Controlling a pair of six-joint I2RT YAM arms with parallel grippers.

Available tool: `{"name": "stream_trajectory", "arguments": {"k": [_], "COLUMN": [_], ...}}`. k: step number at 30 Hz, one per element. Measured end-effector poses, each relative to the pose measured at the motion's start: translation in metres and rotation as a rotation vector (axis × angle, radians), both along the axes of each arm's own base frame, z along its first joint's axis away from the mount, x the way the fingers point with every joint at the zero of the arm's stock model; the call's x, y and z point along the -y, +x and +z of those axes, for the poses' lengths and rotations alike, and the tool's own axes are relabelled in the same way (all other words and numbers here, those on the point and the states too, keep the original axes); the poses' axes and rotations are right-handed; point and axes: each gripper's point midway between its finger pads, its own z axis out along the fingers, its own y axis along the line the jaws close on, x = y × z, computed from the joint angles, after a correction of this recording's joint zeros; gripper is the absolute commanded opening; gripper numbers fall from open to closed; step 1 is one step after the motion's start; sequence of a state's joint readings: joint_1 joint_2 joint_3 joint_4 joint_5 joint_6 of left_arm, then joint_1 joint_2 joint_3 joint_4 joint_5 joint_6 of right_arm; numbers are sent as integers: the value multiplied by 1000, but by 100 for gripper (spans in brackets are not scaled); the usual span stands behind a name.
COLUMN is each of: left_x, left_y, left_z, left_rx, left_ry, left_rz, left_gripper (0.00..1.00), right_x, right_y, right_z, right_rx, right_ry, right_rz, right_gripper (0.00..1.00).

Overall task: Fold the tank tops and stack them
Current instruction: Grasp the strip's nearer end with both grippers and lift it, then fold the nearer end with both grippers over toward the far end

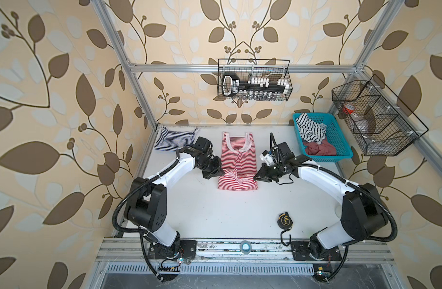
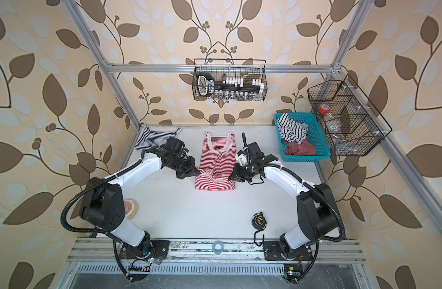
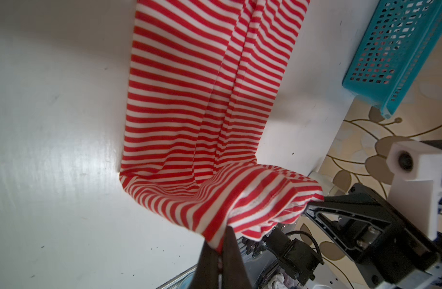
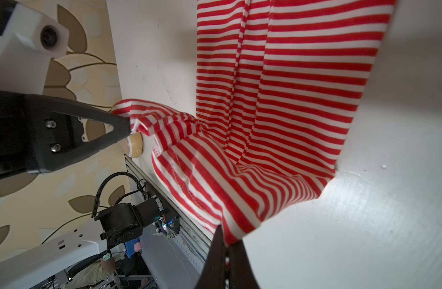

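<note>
1. Midway through the crosswise fold of the red-and-white tank top point(image 1: 236, 160), narrowed lengthwise and lying at the middle of the table point(image 1: 215, 212), neckline toward the far wall
2. Left gripper point(image 1: 221, 172) clamped tight on one hem corner, right gripper point(image 1: 256, 178) clamped tight on the other; both corners raised off the surface, cloth sagging between them
3. Navy-and-white tank top point(image 1: 175, 141) folded flat at the far left corner, well apart, probably the base of the stack
4. More crumpled cloth in the teal basket point(image 1: 337, 140) at the far right
5. Next, most likely: carry both corners level toward the neckline, lay the hem over the straps, let go together; uneven pace risks a skewed edge
6. After that, probably move the folded piece onto the navy one
</note>
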State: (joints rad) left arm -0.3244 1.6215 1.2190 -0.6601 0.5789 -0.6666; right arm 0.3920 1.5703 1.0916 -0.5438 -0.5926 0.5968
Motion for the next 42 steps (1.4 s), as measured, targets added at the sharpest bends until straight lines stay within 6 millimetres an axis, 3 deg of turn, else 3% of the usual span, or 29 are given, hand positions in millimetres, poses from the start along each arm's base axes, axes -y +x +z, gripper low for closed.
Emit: {"name": "stream_trajectory", "arguments": {"k": [26,42], "left_x": [2,4], "left_y": [80,110], "left_z": [-30,-52], "left_rx": [-47,-77], "left_ry": [-36,-60], "left_rz": [5,12], "left_gripper": [0,0], "right_x": [13,20], "right_y": [82,103], "right_z": [-27,-57], "right_rx": [-76,-128], "right_ry": [61,66], "right_rz": [-56,-84], "right_gripper": [0,0]}}
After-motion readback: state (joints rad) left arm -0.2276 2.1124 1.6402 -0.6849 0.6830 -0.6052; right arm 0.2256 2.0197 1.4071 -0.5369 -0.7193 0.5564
